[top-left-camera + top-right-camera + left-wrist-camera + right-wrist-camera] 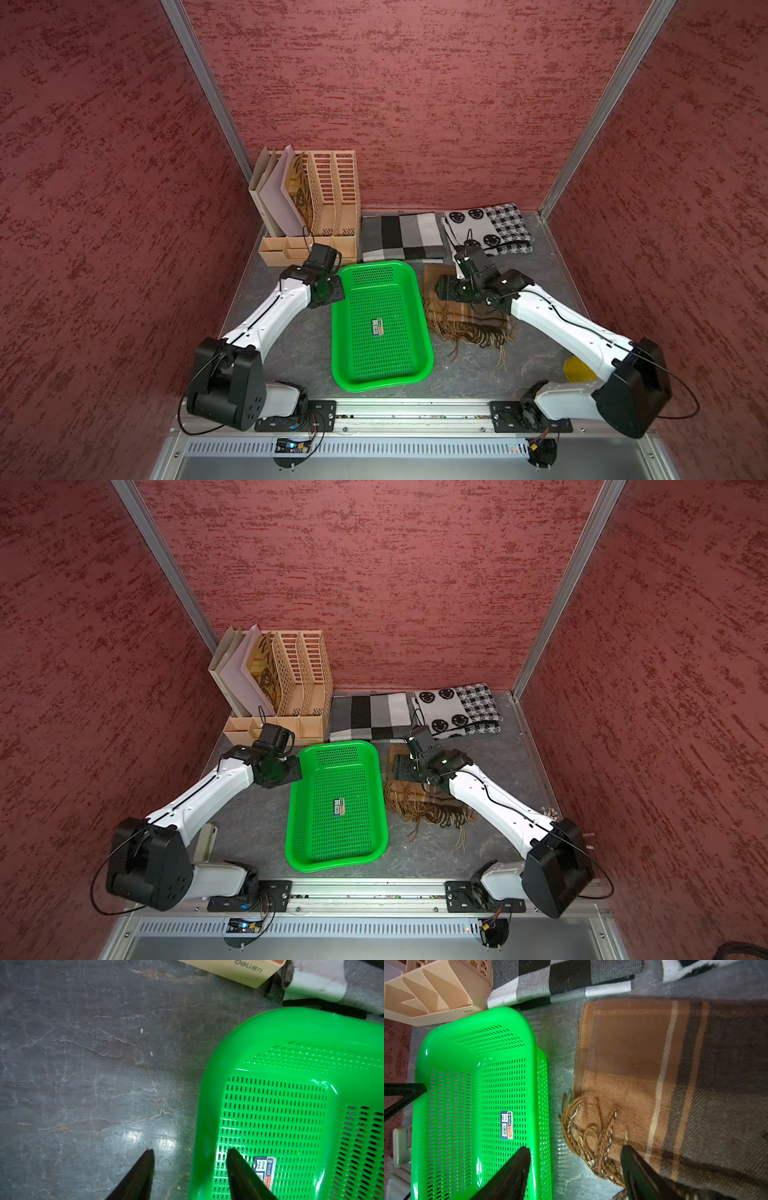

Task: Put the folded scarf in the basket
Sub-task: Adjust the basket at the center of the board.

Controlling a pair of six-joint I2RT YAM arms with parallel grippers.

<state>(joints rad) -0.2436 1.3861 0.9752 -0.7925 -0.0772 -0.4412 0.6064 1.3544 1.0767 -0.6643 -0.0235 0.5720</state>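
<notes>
1. Left pincer (190, 1150). Black, two-fingered. The jaws stand partly apart and clasp nothing. One finger hangs over bare tabletop and the other over the basket's mesh floor, with the basket's long wall running between them.

2. Right pincer (575, 1148). Black, two-fingered. The jaws are wide apart with nothing held. One finger is above the basket's nearer wall, the other above the fringed end of the scarf. Contact with either cannot be told.

3. Shallow bright green rectangular plastic basket (374, 383). Rounded corners, perforated base, small label sticker (377, 327) at mid-floor. It lies flat between the two pincers.

4. Folded brown plaid woven scarf (643, 1053). Cream stripe, twisted fringe (469, 336). It lies flat on the tabletop directly beneath the right pincer. It is outside the basket and just beside it, with a strip of bare table between.

5. Folded black, grey and white checked knit cloth (401, 237). Beyond both pincers, at the back wall.

6. Folded white knit cloth with black smiley faces and a houndstooth panel (486, 226). Just beyond the right pincer.

7. Tan slotted plastic file organiser (332, 199), holding pale folders. Just beyond the left pincer.

8. Dark grey marbled tabletop (83, 1064). It bears all of the above.

9. Yellow round object (575, 368). Partly hidden by the right arm, well in front of the right pincer, towards the near right corner. Kind cannot be told.
</notes>
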